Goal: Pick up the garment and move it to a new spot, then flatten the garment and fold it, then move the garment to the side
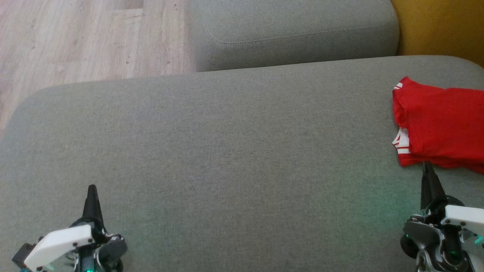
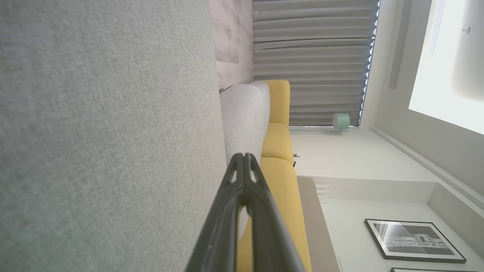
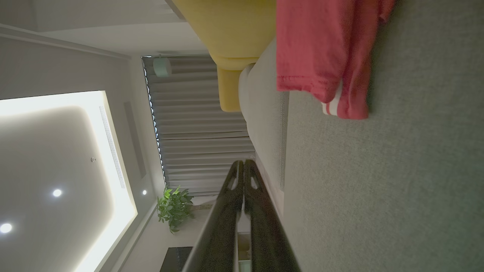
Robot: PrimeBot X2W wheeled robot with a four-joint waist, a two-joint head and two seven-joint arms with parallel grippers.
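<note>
Over at the right edge of the wide grey cushion, the garment lies folded into a compact red stack. Plain red cloth faces up, with bits of white-striped trim peeking out along its inner side. No lettering shows from where the folds sit. Part of the stack runs out of the head view on the right, so I cannot see its far edge.

Both hands are empty. The left hand hovers low at the near left, well apart from the garment, its two dark fingers pressed together with nothing between them. The right hand is closed just as tightly. In the head view its tip seems to meet the near hem, yet the right wrist view shows a strip of bare cushion between the fingers and the cloth, so I take it as close beside and not touching.

Judging by how things lie, the picking up, flattening and folding look done, and the garment sits off to the side. Little seems left, at most drawing the arms away. The middle of the cushion carries nothing.
</note>
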